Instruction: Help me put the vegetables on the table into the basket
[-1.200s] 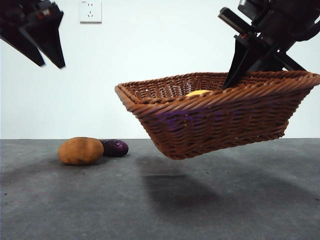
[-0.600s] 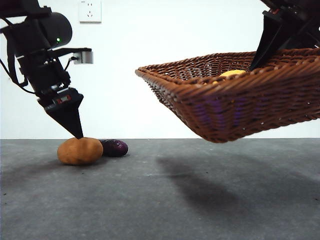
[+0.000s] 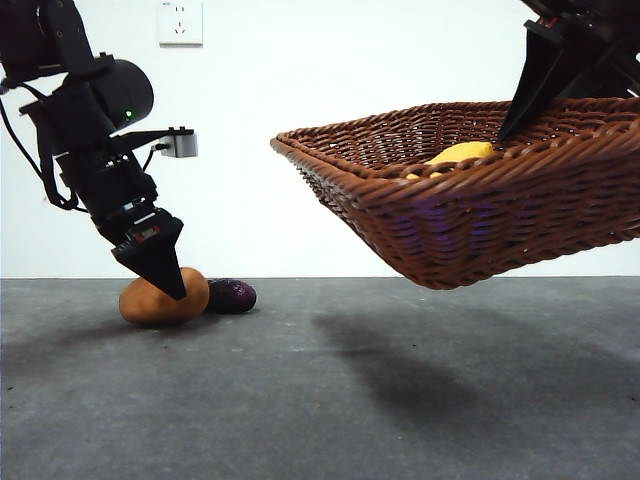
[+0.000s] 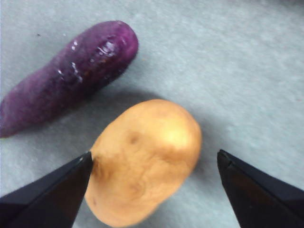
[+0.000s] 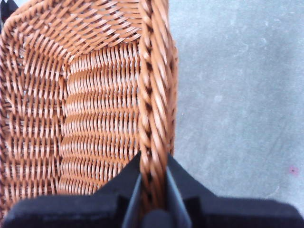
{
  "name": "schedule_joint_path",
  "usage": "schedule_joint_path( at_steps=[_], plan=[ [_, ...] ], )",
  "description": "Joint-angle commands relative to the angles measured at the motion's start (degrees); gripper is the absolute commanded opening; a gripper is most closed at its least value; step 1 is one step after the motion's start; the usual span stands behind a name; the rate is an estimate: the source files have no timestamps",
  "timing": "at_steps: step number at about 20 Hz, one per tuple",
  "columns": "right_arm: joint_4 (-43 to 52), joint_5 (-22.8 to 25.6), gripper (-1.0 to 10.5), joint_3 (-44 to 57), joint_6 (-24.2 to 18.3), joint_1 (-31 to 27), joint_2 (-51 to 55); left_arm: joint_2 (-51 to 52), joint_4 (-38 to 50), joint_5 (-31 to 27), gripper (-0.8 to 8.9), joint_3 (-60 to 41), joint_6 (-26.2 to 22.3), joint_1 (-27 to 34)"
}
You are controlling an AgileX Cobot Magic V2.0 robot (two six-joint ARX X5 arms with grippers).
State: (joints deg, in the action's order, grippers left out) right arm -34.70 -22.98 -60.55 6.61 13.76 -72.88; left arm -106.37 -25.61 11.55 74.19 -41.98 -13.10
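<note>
An orange-brown potato (image 3: 160,298) (image 4: 147,156) lies on the dark grey table (image 3: 320,400), and a dark purple eggplant (image 3: 232,295) (image 4: 66,76) rests close beside it. My left gripper (image 3: 165,280) (image 4: 154,166) is down at the potato, open, one jaw on each side of it. The brown wicker basket (image 3: 480,190) (image 5: 71,109) hangs tilted in the air at the right, with my right gripper (image 3: 515,120) (image 5: 153,175) shut on its braided rim. The yellow corn cob (image 3: 455,155) lies inside the basket, partly hidden by its wall.
A white wall with a power socket (image 3: 180,22) stands behind the table. The basket casts a shadow (image 3: 400,370) on the bare table below it.
My left arm came down from the upper left to the potato and its jaws now straddle it. The basket went up and to the right, then held still.
</note>
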Motion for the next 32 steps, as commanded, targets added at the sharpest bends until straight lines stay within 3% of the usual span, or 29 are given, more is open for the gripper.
schedule_joint_path(
  at_steps=[1, 8, 12, 13, 18, 23, 26, 32],
  plan=[
    [0.8, -0.9, -0.1, 0.3, 0.1, 0.0, 0.3, -3.0, -0.4, 0.5, 4.41, -0.6, 0.0, 0.2],
    [1.6, -0.9, -0.1, 0.3, -0.3, 0.0, 0.3, -3.4, 5.4, 0.5, 4.39, -0.6, 2.0, 0.3],
    [1.7, -0.8, -0.1, 0.3, -0.3, 0.0, 0.3, -3.4, 8.1, 0.5, 4.34, -0.6, 7.3, 0.4],
    [1.7, -0.8, -0.1, 0.3, -0.3, 0.0, 0.3, -3.4, 8.3, 0.5, 3.96, -0.6, 8.7, 0.4],
    [1.7, -0.9, -0.1, 0.3, -0.3, 0.0, 0.3, -3.5, 7.3, 0.5, 0.25, -0.6, 14.1, 0.4],
    [1.6, -0.7, -0.1, 0.3, 0.2, 0.0, 0.3, -2.2, 4.5, 0.9, -0.06, -0.6, 19.6, 0.5],
    [1.6, -0.4, -0.1, 0.3, 0.9, 0.0, 0.1, 4.4, 0.3, 2.4, -0.06, -0.6, 19.8, 0.8],
    [2.0, 0.0, -0.1, 0.4, 3.2, 0.0, -4.3, 27.6, -10.8, 8.5, -0.05, -0.6, 21.4, -1.0]
  ],
)
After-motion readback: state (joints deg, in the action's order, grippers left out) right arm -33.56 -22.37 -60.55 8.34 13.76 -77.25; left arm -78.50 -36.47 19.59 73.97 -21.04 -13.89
